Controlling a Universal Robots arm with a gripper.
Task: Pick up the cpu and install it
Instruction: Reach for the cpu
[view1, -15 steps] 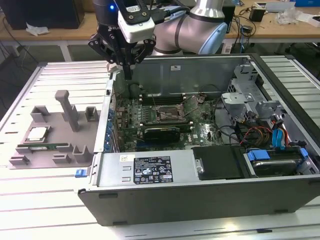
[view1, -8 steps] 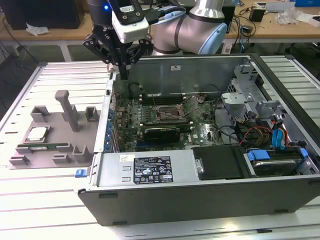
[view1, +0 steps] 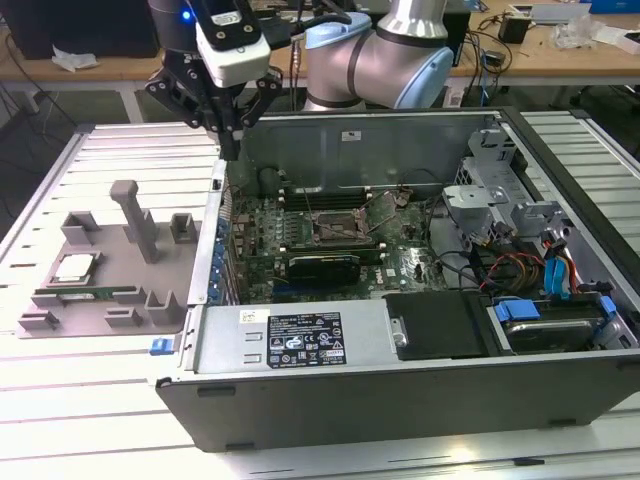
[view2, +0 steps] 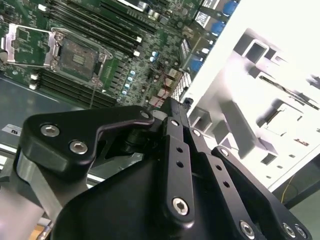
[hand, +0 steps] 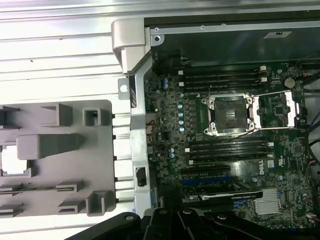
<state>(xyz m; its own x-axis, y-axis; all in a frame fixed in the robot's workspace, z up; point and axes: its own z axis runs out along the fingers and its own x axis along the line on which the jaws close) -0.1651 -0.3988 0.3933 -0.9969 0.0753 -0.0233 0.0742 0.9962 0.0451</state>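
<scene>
The cpu (view1: 75, 267), a small silvery square with a green rim, lies flat in a pocket of the grey holder (view1: 110, 270) on the table, at the exterior view's left. In the first wrist view the cpu (hand: 12, 162) shows as a bright square in the same holder (hand: 55, 155). My gripper (view1: 232, 150) hangs above the left wall of the computer case (view1: 215, 230), between holder and motherboard. Its fingers (view2: 175, 145) are shut together with nothing between them. The open socket frame (view1: 335, 228) sits mid-motherboard, its lid (hand: 280, 110) flipped aside.
A long green memory stick (view1: 85, 294) lies in the holder just in front of the cpu. A tall grey post (view1: 135, 215) rises from the holder. Cables (view1: 520, 265) and drive bays (view1: 550, 320) crowd the case at the exterior view's right. A cluttered bench (view1: 540, 40) stands behind.
</scene>
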